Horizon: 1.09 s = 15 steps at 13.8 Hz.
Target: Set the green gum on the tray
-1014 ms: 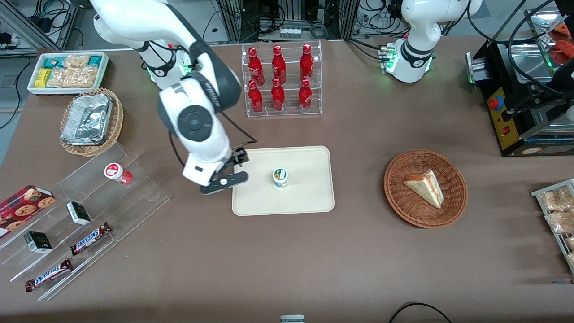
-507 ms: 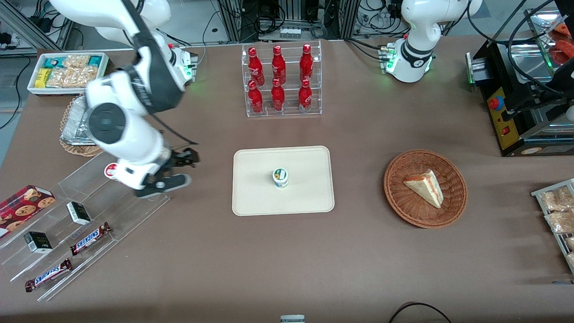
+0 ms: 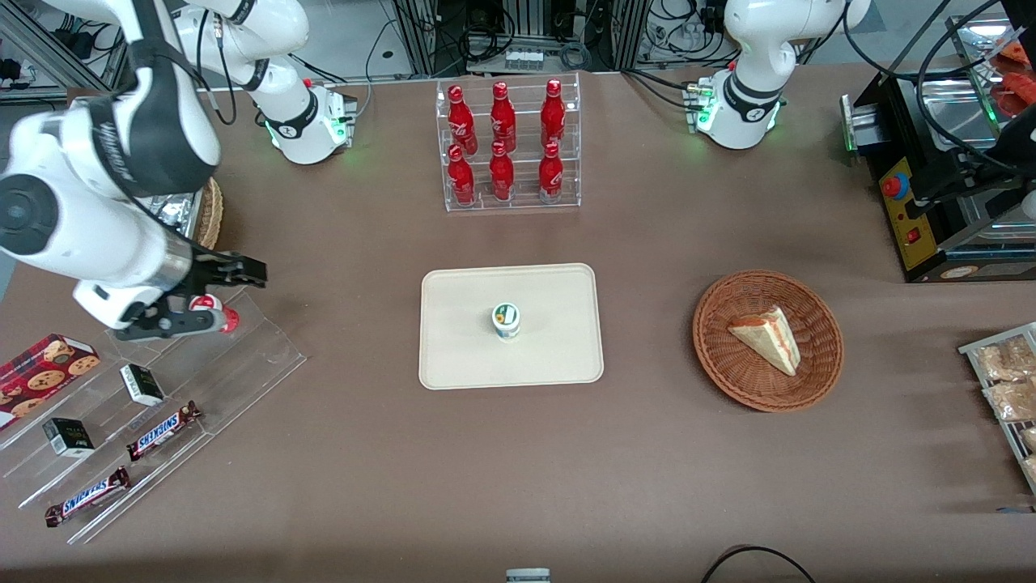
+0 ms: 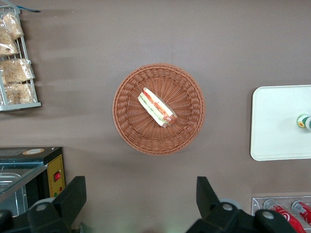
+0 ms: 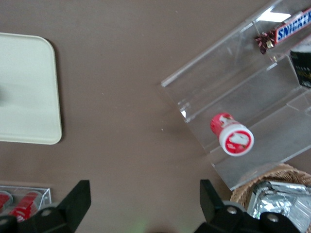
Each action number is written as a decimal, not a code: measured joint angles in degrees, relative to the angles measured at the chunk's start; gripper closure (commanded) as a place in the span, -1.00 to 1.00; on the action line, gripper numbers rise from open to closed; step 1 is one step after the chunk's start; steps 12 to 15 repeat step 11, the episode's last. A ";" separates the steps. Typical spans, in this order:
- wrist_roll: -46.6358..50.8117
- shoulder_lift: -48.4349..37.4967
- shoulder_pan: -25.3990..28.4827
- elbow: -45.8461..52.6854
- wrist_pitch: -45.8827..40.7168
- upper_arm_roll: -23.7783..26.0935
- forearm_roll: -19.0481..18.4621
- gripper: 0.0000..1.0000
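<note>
fingers: spread wide with nothing between them, you can see both black tips (image 5: pixel 73 201) in the wrist view with bare table in the gap

gripper: the gripper (image 3: pixel 174 312) is now up over the clear acrylic step shelf (image 3: pixel 202 356) at the working arm's end of the table, well apart from the tray. A second ago it was right at the tray's edge, half a second ago about halfway, so it's been pulling away fast

what's under it: the red-lid bottle (image 5: pixel 232 135) sitting on the shelf step, basically beneath the gripper. Not the one we care about

green gum: the green gum (image 3: pixel 507 320) stands upright near the middle of the tray (image 3: pixel 558 356), nothing touching it, same spot in all three front shots

rest of the table: coke bottle rack (image 3: pixel 507 146) farther from the front camera than the tray, wicker basket with a sandwich (image 3: pixel 766 340) toward the parked arm's end

what it means: pretty sure the job's done. Gum is on the tray, released, didn't tip when the arm left. The retreat looks like a wrap-up move, though I can't say where the arm ends up
</note>
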 measured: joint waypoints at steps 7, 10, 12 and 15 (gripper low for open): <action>-4.40 -5.39 -6.57 -0.15 -4.42 -0.01 0.00 -1.00; -4.40 -7.16 -7.10 0.08 -5.81 -0.17 0.00 -1.00; -4.40 -7.43 -7.49 0.33 -6.10 -0.17 0.00 -1.00; -4.40 -7.43 -7.49 0.33 -6.10 -0.17 0.00 -1.00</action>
